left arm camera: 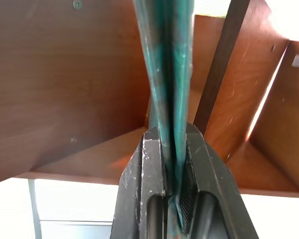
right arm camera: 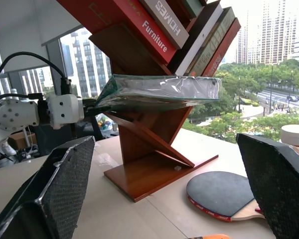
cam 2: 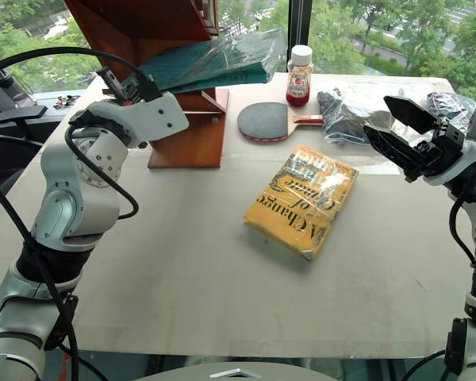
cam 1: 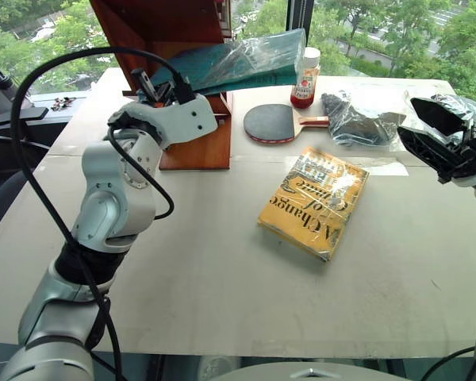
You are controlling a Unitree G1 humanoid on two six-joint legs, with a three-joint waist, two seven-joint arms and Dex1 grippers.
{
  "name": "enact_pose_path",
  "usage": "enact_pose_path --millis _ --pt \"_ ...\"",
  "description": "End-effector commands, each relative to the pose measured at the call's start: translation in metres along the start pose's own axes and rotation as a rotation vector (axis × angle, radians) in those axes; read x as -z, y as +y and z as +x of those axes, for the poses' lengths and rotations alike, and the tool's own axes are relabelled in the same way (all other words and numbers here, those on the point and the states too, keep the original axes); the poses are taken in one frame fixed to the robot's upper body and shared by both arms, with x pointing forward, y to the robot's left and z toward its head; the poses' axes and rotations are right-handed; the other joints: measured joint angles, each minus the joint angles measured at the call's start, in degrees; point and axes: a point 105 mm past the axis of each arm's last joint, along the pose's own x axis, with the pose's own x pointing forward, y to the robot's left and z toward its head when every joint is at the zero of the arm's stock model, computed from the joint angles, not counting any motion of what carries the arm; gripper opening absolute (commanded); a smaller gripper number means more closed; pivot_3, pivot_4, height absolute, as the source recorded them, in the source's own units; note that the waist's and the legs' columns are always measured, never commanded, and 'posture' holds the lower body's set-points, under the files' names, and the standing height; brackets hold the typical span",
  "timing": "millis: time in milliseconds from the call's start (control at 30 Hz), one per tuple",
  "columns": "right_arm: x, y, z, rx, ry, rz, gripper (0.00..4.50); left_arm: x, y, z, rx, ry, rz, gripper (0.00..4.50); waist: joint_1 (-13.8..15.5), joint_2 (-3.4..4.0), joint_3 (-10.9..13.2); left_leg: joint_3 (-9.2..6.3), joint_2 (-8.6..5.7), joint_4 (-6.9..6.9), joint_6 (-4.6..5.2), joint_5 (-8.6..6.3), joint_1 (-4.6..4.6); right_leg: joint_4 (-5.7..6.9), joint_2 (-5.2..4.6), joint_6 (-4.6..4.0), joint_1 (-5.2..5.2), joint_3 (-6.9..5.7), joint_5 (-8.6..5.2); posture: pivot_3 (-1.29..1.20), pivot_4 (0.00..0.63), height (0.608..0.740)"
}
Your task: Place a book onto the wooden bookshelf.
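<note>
My arms are silver-grey rounded shells with black joints; black cables loop off my left arm (cam 1: 115, 198); my fingers (right arm camera: 55, 199) are black, textured pads.

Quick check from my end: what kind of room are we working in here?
Probably a high-floor office or lab. A plain table sits against big windows over treetops and towers, with a wooden bookshelf, a paddle and a yellow book on it.

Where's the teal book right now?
The book is held level, clamped in the left gripper, in the wooden bookshelf at the table's far left. Its free end points toward the red-labelled bottle, above the paddle.
</note>
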Motion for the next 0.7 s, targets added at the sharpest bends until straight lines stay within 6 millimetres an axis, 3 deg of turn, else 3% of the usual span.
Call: enact_pose_path --millis 33,333,700 --pt "-0.013 0.004 0.001 -0.02 -0.036 -0.055 4.5 0.017 0.025 -0.004 -0.095 0.072 0.093 0.07 -0.09 0.0 0.0 0.0 0.0 0.0 0.0 0.0 0.01 0.0 0.01 0.0 0.0 0.0 0.0 0.0 0.15 0.74" --pt "-0.007 -0.003 0.005 0.016 -0.011 -0.097 4.5 0.047 0.021 -0.002 -0.032 0.194 0.138 0.07 -0.03 0.0 0.0 0.01 0.01 0.05 0.0 0.0 0.01 0.06 0.0 0.0 0.0 0.0 0.0 0.0 0.15 0.74" --pt "-0.008 -0.004 0.003 0.033 -0.027 -0.088 4.5 0.057 0.021 -0.002 -0.007 0.236 0.151 0.07 -0.48 0.0 0.0 0.01 0.02 0.05 0.0 0.0 0.04 0.11 0.01 -0.01 0.0 0.0 0.0 0.0 0.15 0.74"
